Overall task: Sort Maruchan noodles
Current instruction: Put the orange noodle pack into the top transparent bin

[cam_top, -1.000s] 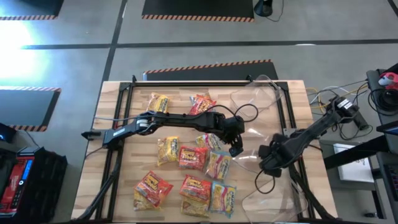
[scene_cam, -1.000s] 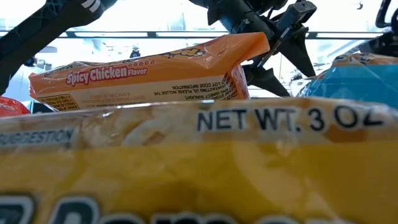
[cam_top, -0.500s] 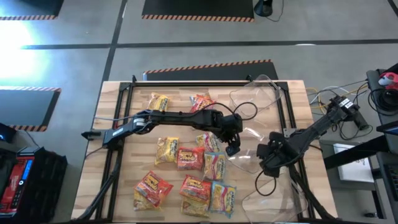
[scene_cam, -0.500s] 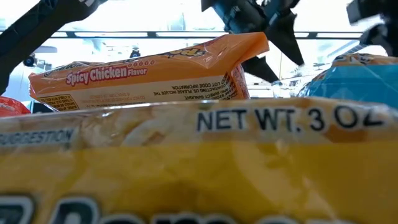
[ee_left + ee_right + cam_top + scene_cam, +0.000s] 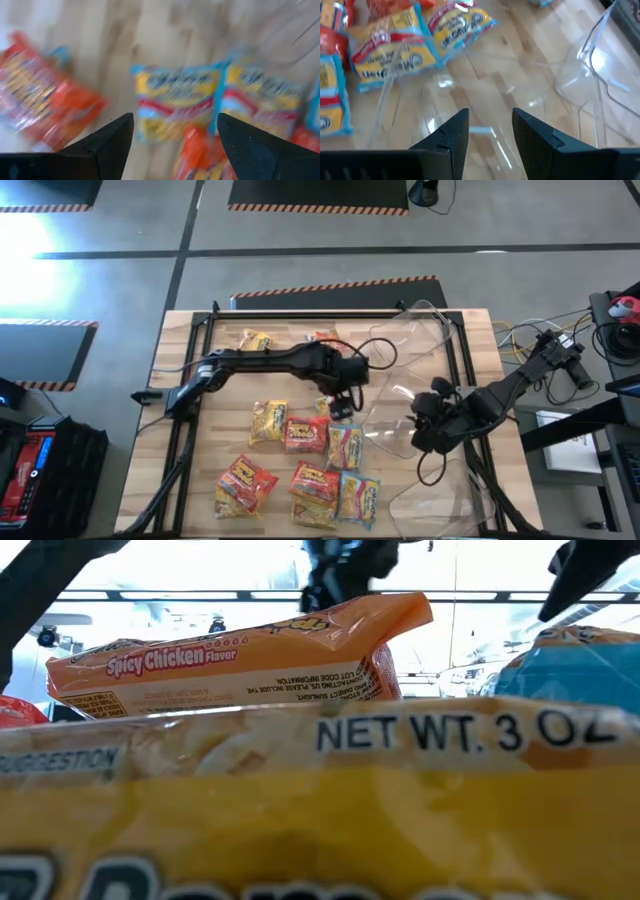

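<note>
Closest to the low camera, a yellow packet (image 5: 300, 810) fills the lower part of the view, and its edge reads "NET WT. 3 OZ" with the end of another word, "...GGESTION", at the left. Behind it an orange packet (image 5: 240, 660) carries "Spicy Chicken Flavor" in white and pink letters, with a block of fine print too small to read. A light blue packet (image 5: 575, 665) shows at the right edge.

From above, the Maruchan noodles (image 5: 305, 465) lie scattered over the middle and near part of a pale wooden table (image 5: 180, 380), with two more packets (image 5: 255, 340) at the far side behind the left arm. The left gripper (image 5: 343, 400) hangs over the middle of the table just above the cluster, its fingers (image 5: 112, 140) spread wide and empty, with blue-and-yellow packets (image 5: 175, 102) lying below them. The right gripper (image 5: 428, 408) sits over a clear plastic tub (image 5: 420, 340) on the right of the table; its fingers (image 5: 452, 132) stand partly apart with nothing between them.

Around the table the floor is grey concrete marked with black lines and orange-and-black hazard strips (image 5: 335, 285). Cables and equipment (image 5: 600, 330) crowd the right side.
</note>
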